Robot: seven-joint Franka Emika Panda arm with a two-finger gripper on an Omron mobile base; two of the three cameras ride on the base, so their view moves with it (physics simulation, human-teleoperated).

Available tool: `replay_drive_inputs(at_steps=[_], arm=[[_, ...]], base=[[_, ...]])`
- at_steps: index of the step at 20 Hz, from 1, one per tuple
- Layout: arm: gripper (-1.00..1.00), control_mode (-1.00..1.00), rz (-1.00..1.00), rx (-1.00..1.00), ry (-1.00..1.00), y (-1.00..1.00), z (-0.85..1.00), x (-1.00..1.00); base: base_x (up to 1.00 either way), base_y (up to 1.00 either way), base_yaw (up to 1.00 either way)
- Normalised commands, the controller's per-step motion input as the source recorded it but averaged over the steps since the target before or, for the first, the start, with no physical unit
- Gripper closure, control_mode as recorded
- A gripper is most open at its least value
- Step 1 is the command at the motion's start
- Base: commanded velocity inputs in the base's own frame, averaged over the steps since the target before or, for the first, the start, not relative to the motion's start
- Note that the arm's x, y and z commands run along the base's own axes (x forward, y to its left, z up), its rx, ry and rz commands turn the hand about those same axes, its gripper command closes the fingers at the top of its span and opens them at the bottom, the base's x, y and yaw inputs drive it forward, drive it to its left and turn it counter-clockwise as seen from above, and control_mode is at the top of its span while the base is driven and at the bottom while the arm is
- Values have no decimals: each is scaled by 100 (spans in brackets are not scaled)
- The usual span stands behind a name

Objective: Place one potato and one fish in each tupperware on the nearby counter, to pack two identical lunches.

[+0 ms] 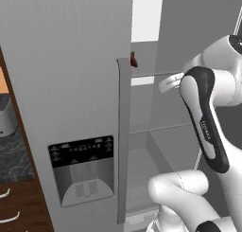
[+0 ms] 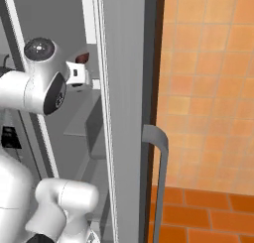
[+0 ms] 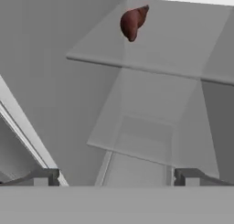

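My gripper (image 3: 116,177) is open inside the open fridge, its two dark fingertips (image 3: 45,176) spread wide with nothing between them. It points at the glass shelves (image 3: 151,63). A dark red-brown teardrop-shaped lump (image 3: 132,22) lies on the upper shelf, well beyond the fingers. The same lump (image 1: 133,59) peeks past the door edge in the left base view and sits just above the white hand (image 2: 77,73) in the right base view. The fish and the tupperware are out of view.
The fridge's left door (image 1: 71,84), with its dispenser panel (image 1: 82,169) and tall handle (image 1: 124,141), stands close on the left. The right door (image 2: 126,113) and its handle (image 2: 158,152) flank the arm. A dark counter (image 1: 14,155) with a silver appliance (image 1: 5,115) lies far left.
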Motion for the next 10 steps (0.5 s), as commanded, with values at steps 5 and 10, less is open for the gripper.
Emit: replay_drive_inputs(at_steps=[5,10], arm=[[-100,-100,11,9,-1,19,34,86],[-100,-100,3,0,4,20,10,72]], base=[[0,0,0],[0,0,0]])
